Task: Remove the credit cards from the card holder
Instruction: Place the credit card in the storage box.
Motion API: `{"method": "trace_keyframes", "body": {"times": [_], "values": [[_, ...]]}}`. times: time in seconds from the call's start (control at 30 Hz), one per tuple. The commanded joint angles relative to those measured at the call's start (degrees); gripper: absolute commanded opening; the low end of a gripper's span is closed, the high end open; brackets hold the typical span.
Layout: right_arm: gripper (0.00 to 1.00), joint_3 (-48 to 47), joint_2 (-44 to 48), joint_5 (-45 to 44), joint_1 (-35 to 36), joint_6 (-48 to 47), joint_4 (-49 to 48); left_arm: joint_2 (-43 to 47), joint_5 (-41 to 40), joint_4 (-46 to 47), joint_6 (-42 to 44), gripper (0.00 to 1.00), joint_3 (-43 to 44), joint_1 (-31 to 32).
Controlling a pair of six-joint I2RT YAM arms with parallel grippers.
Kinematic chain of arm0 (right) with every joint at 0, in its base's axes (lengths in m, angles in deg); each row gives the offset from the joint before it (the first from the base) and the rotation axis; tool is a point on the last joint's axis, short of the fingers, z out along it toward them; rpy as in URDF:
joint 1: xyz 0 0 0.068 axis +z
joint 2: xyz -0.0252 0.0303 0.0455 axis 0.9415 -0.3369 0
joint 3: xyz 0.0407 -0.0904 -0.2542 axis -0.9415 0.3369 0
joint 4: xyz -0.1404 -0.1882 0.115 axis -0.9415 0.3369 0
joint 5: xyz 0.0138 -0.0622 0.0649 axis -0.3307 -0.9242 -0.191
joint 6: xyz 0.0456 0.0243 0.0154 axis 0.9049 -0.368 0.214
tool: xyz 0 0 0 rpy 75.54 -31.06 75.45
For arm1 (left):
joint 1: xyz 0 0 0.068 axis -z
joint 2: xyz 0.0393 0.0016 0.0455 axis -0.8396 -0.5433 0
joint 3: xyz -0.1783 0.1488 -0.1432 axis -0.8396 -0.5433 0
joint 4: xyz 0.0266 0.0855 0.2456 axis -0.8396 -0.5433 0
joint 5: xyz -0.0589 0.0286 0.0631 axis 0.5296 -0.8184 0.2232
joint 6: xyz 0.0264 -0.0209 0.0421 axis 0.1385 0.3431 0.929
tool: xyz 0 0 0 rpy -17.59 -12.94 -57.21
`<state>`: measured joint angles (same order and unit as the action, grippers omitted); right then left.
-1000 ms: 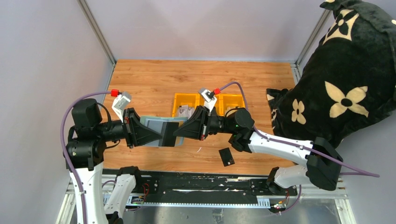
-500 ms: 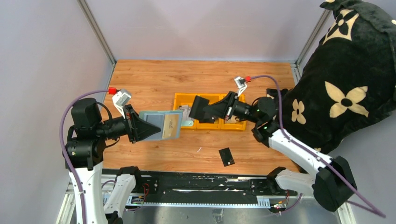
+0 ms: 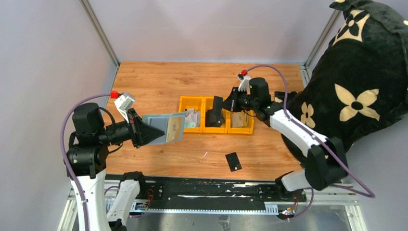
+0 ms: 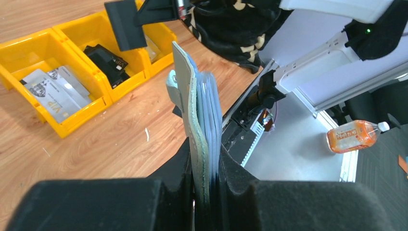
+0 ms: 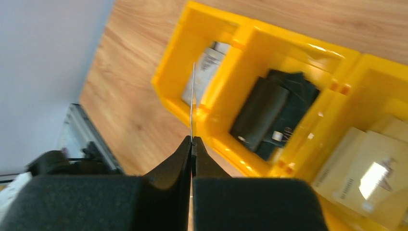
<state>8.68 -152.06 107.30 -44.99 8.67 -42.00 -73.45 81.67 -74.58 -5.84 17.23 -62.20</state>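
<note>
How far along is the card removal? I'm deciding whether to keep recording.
Done: a black card lies on the table. In hand: the right tool pinches a second card over the bins; the left tool holds the holder up. Left: put that card down; a tan piece shows in the holder, so more may need pulling.

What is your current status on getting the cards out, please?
Left pincer shut on card holder, lifted off table. Right pincer shut on black card above yellow bins. Second black card loose on table. Flat black cards in middle bin.
</note>
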Motion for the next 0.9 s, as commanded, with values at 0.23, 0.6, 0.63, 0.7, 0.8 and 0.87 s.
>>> {"method": "trace_keyframes", "body": {"times": [0.23,0.6,0.63,0.7,0.8,0.87], "values": [[0.0,-12.4,-18.5,-9.8,2.4,-9.4,13.8,2.0,1.9,0.3,0.5,0.0,1.9,0.2],[0.0,-16.9,-27.7,-14.6,7.1,-7.1,14.1,2.0,2.7,0.3,1.1,0.0,2.3,0.2],[0.0,-16.9,-28.1,-14.9,7.5,-6.7,14.0,2.1,2.9,0.3,1.2,0.0,2.3,0.2],[0.0,-16.8,-28.6,-16.4,7.9,-6.1,13.8,2.1,3.2,0.3,1.6,0.0,2.4,0.2],[0.04,-16.2,-28.2,-20.3,8.4,-4.9,13.9,2.1,3.3,0.3,1.7,0.0,2.4,0.2],[0.12,-15.7,-27.0,-23.2,9.2,-4.5,14.1,2.1,3.6,0.3,1.8,0.0,2.3,0.2]]}}
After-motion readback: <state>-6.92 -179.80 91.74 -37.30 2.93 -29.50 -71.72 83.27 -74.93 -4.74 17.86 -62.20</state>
